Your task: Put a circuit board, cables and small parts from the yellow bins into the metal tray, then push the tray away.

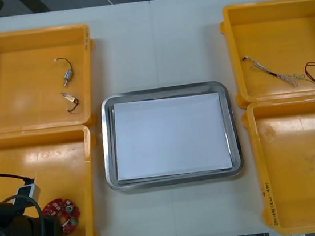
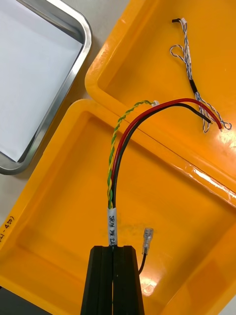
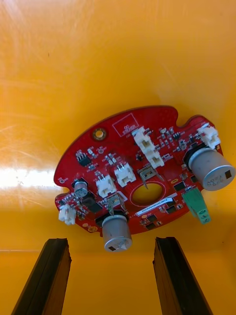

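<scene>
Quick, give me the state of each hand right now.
Left hand: open, poised over the round red circuit board, holding nothing.
Right hand: closed on a bundle of red, black and yellow-green cables, above a yellow plastic bin.

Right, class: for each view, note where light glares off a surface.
Front view: the tray gleams along its metal rim. Right wrist view: a bright streak on a bin rim beyond the right gripper, shut on a cable. Left wrist view: white glare on the bin floor beside the circuit board, ahead of the open left gripper.
</scene>
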Tool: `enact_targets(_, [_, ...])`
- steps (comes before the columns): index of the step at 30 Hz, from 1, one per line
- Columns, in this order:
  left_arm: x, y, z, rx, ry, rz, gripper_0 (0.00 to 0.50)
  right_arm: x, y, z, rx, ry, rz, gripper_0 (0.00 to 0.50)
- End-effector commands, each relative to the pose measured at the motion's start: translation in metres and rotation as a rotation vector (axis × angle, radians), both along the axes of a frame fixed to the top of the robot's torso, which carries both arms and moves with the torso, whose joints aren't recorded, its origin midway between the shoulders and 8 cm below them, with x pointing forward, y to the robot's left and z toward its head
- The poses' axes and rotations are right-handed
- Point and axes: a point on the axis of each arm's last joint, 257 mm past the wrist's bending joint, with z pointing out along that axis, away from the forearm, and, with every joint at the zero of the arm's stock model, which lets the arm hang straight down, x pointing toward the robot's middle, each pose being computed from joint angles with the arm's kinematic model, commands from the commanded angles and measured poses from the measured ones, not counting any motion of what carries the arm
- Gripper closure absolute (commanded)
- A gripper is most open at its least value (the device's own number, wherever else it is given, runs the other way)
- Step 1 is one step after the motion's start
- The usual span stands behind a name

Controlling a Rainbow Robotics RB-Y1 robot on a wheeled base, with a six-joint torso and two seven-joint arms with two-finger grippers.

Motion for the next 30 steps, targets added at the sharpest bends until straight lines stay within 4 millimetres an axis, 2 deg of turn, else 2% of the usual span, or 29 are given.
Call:
enact_targets(1, [-0.0148,0.0085,-0.0077,0.011,0.023,0.053,0.000,0.0006,-0.0039,0.0098,-0.059,-0.026,0.014,0.500])
enact_targets(26, [-0.0116,0.0084,-0.0154,0.024,0.001,0.055,0.000,0.0009,-0.0050,0.0096,-0.060,-0.027,0.009,0.500])
enact_targets(27, [-0.0116,0.0084,-0.0154,0.024,0.001,0.055,0.013,0.0009,-0.0050,0.0096,-0.060,-0.027,0.009,0.500])
enact_targets(30, [-0.0119,0.0084,-0.0157,0.024,0.002,0.056,0.106,0.0005,-0.0044,0.0094,-0.058,-0.025,0.011,0.500])
